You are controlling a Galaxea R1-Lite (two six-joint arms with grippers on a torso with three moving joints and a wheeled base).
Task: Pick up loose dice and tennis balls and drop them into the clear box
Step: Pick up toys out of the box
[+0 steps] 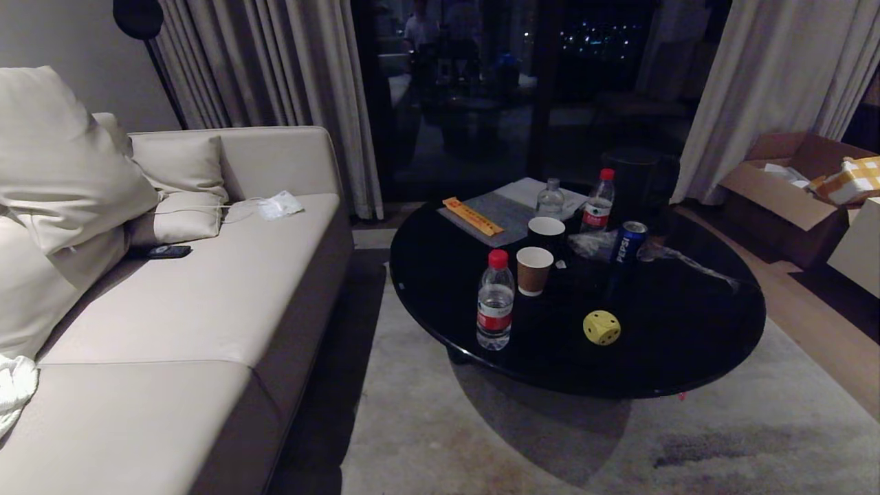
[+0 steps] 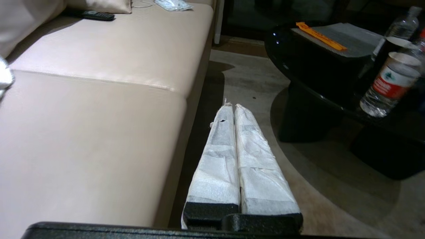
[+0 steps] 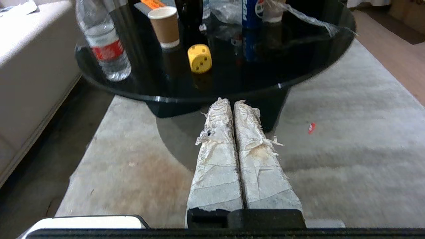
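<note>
Sitting near the round black glass desk's (image 1: 687,357) front edge, the soft yellow dotted die (image 1: 601,327) has a clear plastic water bottle (image 1: 495,300) and brown paper cup (image 1: 534,270) beside it, while both paper-wrapped grippers, left (image 2: 231,107) and right (image 3: 231,101), hang over the pale carpet (image 1: 481,440) with jaws closed, empty.

Home living room at night, beige sofa (image 1: 206,295) with cushions (image 1: 180,165) at nine o'clock, round black glass desk (image 1: 687,344) on a grey rug (image 1: 481,440), long curtains (image 1: 275,69) framing dark window (image 1: 467,89) at twelve o'clock, cardboard box (image 1: 784,185) at two o'clock.
</note>
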